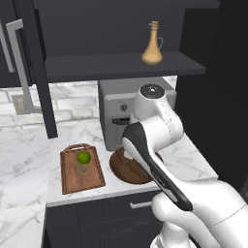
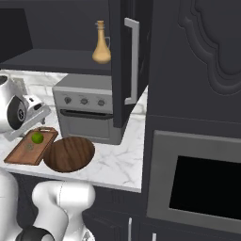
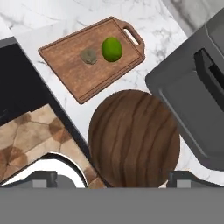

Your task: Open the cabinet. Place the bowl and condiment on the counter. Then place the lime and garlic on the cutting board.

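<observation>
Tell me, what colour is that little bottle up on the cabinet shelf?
Tan-amber, like honey. The bottle shows best in the left base view.

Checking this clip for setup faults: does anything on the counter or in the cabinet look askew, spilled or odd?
Nothing spilled or damaged. The one oddity: the bowl lies rim down on the counter, beside the cutting board. The condiment stands upright on the cabinet shelf.

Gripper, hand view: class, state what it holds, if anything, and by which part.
Nothing is held. The gripper hangs open above the wooden bowl on the counter.
</observation>
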